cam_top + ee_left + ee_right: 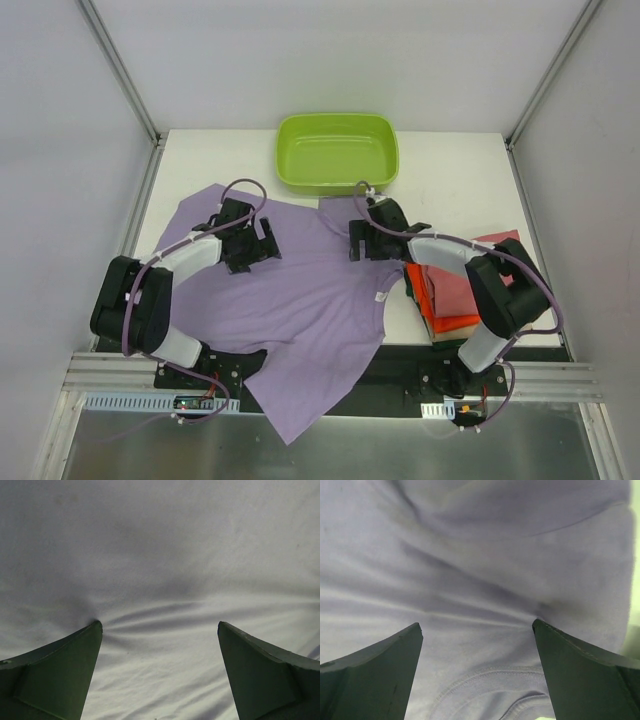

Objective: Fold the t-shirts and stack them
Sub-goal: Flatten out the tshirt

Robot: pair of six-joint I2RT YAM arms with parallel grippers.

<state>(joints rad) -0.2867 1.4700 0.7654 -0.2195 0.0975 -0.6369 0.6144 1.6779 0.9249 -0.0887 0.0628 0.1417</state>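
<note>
Green tub (337, 152) at far edge, folded red-orange stack (452, 296) at right under right arm, lilac shirt (310, 310) spread flat at centre, sleeve over near edge, left gripper (252, 243) and right gripper (366, 240) low over its upper part, 2 pairs of fingers spread wide, cloth between tips, nothing pinched.

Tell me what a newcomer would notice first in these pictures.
A big lilac t-shirt sprawls unfolded across the table, one corner trailing past the near edge. The left gripper and right gripper, both open, sit low over its far part. Behind stands a lime-green tub, and a stack of folded red and orange shirts lies at the right.
</note>
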